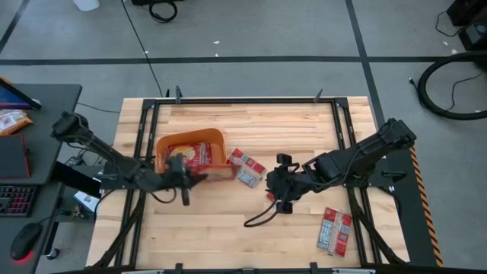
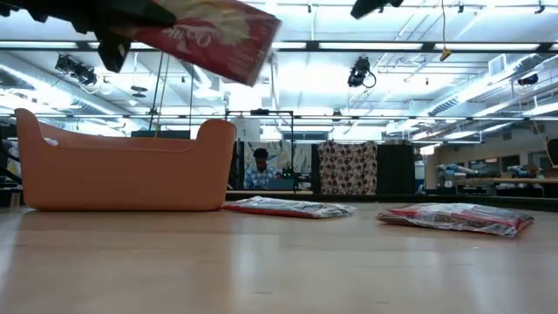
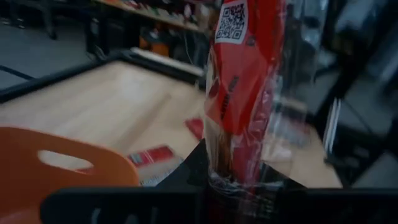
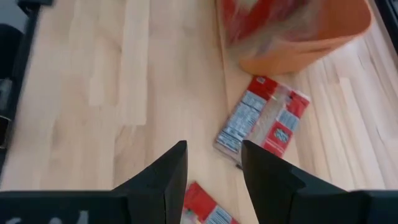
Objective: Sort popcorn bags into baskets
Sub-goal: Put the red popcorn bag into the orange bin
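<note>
The orange tub [image 1: 176, 146] stands left of the table's middle; bags lie inside it. My left gripper [image 1: 195, 175] is over its near right corner, shut on one red popcorn bag [image 2: 212, 35] held above the tub's rim [image 2: 122, 144]. Two more bags [image 1: 247, 162] [image 1: 250, 177] lie flat just right of the tub, and one lies near the near right corner. My right gripper [image 4: 212, 168] hovers open over the table's middle, above the bags [image 4: 264, 121] beside the tub, touching nothing. My left gripper pinches the popcorn bag by one short end [image 3: 235, 177] between its two fingers. The bag stands out beyond the fingers, its QR-code end [image 3: 231, 22] farthest from them. In the low view it is lifted clear and tilted, above the tub's right end.
Black frame rails [image 1: 346, 129] run along the table's edges. A dark cable [image 1: 259, 217] loops in the air from my right gripper. Bare wood lies toward the far edge and the near left. A person [image 2: 260, 167] sits in the room beyond the table.
</note>
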